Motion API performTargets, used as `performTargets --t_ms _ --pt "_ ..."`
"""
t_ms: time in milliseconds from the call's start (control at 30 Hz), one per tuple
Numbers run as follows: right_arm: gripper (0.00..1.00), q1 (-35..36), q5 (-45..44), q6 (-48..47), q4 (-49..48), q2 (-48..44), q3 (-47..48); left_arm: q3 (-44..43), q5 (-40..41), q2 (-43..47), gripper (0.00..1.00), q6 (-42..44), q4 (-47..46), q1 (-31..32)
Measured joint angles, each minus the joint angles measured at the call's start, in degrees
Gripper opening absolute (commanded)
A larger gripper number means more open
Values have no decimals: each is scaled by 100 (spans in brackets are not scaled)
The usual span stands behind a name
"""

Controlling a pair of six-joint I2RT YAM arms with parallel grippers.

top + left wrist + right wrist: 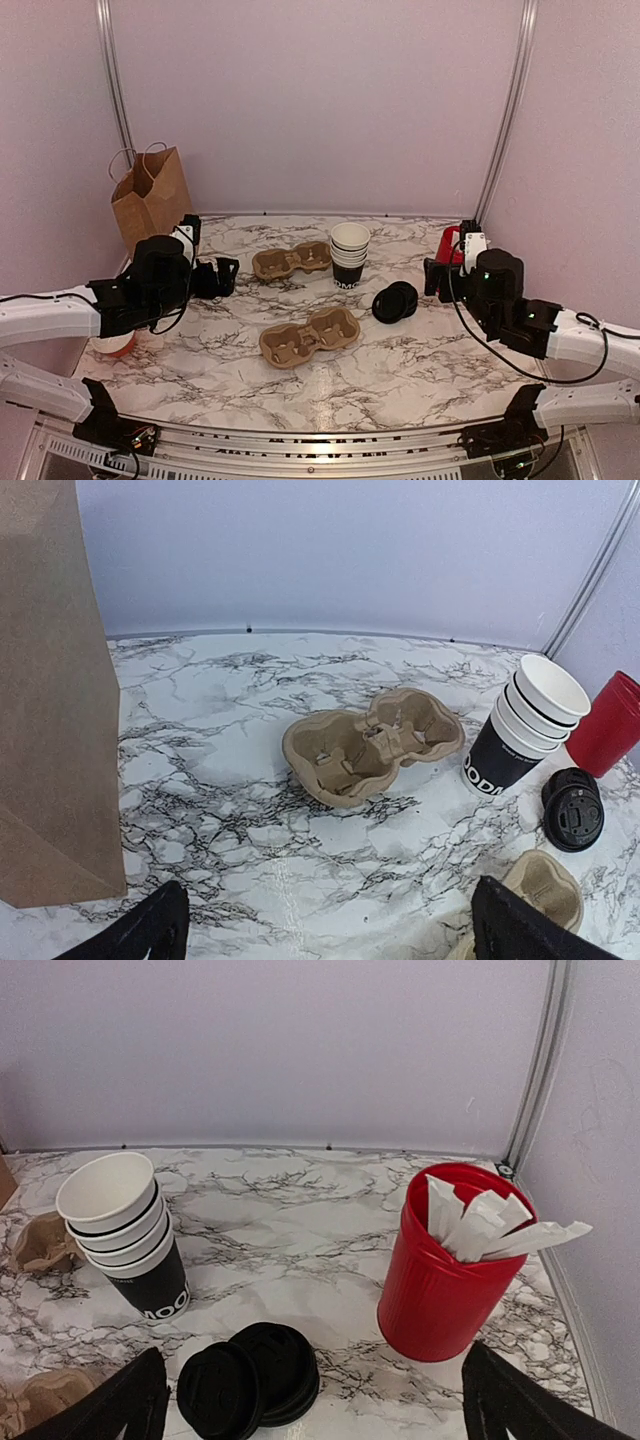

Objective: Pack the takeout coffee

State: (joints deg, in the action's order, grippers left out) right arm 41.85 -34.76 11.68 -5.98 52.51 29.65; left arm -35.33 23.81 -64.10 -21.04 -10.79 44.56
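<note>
No lidded black cup shows in any view. A nested stack of lidless black cups [349, 255] stands mid-table; it also shows in the left wrist view [525, 725] and the right wrist view [125, 1235]. A stack of loose black lids [395, 301] lies to its right, seen from both wrists [573, 810] [250, 1380]. My left gripper [215, 277] [330, 942] is open and empty, facing the far cardboard carrier [291, 261] [372, 742]. My right gripper [440, 275] [320, 1415] is open and empty, held well above the table.
A red cup with white packets [450, 243] [450, 1270] stands at the right back. A second cardboard carrier [310, 336] lies nearer the front. A brown paper bag [152, 195] [50, 700] stands at back left. A white and orange round thing [115, 343] sits under my left arm.
</note>
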Motion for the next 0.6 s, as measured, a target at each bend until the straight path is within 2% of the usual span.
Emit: performTargets --t_ms 133,300,467,600 --pt "100 -79 -240 437 643 -442 52 -772 68 -348 99 -494 807 -11" --pt "100 -164 -15 616 754 -804 66 -1174 142 -542 99 -713 1552 -76" --pt "100 122 151 656 1060 195 522 -1335 262 -623 99 -802 1845 -142" --pt "100 275 450 791 1329 785 702 -1818 109 -975 99 -708 2096 -168"
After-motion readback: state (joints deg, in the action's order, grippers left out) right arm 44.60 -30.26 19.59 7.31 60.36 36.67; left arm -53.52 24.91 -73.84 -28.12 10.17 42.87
